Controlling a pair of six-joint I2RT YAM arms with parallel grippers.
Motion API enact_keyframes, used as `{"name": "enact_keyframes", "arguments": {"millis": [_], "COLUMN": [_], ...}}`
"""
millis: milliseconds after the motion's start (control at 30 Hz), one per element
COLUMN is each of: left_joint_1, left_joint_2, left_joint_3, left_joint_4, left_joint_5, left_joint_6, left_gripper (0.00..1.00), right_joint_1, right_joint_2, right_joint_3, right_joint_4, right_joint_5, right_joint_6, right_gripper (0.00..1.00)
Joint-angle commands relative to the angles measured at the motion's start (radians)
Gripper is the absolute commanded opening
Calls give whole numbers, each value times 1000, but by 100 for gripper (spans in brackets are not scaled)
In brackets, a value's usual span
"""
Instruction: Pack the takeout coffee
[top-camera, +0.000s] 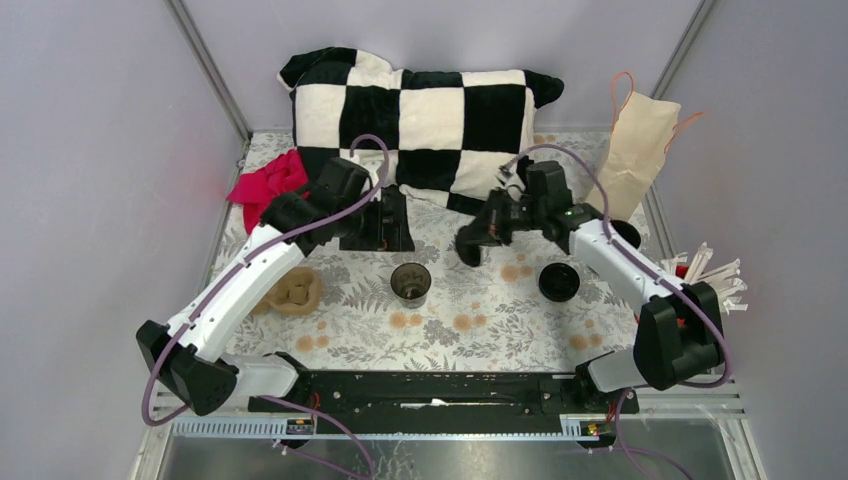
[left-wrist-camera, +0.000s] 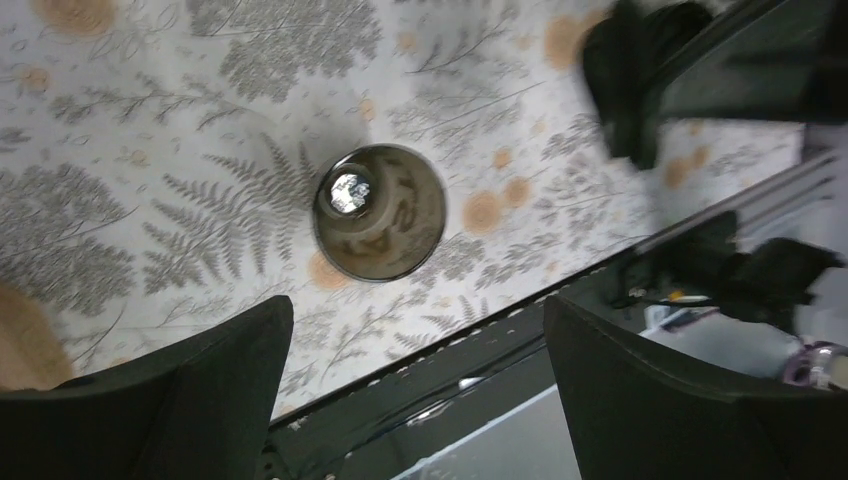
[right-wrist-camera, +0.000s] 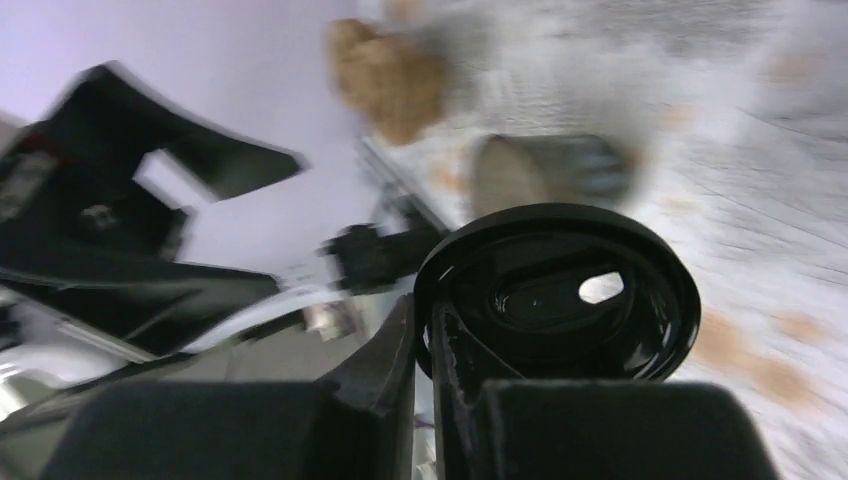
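Observation:
A see-through smoky-brown cup (top-camera: 410, 283) stands without a lid at the middle of the table; from above its brown inside shows (left-wrist-camera: 380, 212). My left gripper (top-camera: 381, 232) hovers just behind it, wide open and empty (left-wrist-camera: 415, 310). My right gripper (top-camera: 470, 246) hangs in the air to the right of that cup, shut on the rim of a round black sip lid (right-wrist-camera: 560, 290) that stands on edge between the jaws (right-wrist-camera: 425, 315). A black cup (top-camera: 558, 282) stands further right; I cannot tell whether it has a lid.
A brown pulp carrier (top-camera: 297, 292) lies left of the open cup. A red cloth (top-camera: 265, 185), a checkered cushion (top-camera: 430, 120) and a paper bag (top-camera: 635, 150) line the back. White straws (top-camera: 715, 272) stick out at the right edge. A dark round thing (top-camera: 627, 232) shows behind the right arm.

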Motion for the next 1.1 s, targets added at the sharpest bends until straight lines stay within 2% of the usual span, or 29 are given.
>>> {"name": "enact_keyframes", "arguments": {"millis": [0, 67, 200, 333, 500, 667, 800, 1067], "left_joint_1": [47, 49, 50, 76, 128, 206, 210, 210], "left_joint_2": [-107, -165, -189, -152, -138, -116, -138, -122], "left_joint_3": [74, 69, 112, 228, 283, 250, 159, 124], "left_joint_4": [205, 314, 385, 357, 333, 352, 493, 545], "left_joint_5": [173, 193, 177, 171, 212, 346, 443, 522], "left_joint_6": [-54, -93, -155, -231, -333, -413, -463, -488], "left_gripper": [99, 99, 99, 99, 99, 99, 99, 99], "right_joint_1": [89, 99, 152, 194, 207, 220, 225, 232], "right_joint_2": [-6, 32, 123, 159, 155, 154, 155, 147], "right_joint_3": [-58, -36, 82, 165, 178, 229, 227, 203], "right_joint_4": [970, 1240, 1471, 1485, 1527, 1523, 1535, 1532], "right_joint_5": [-304, -264, -206, -196, -169, -166, -155, -135], "right_joint_6": [794, 1004, 1191, 1198, 1224, 1231, 1240, 1228], "right_gripper": [9, 8, 6, 5, 4, 5, 5, 3]}}
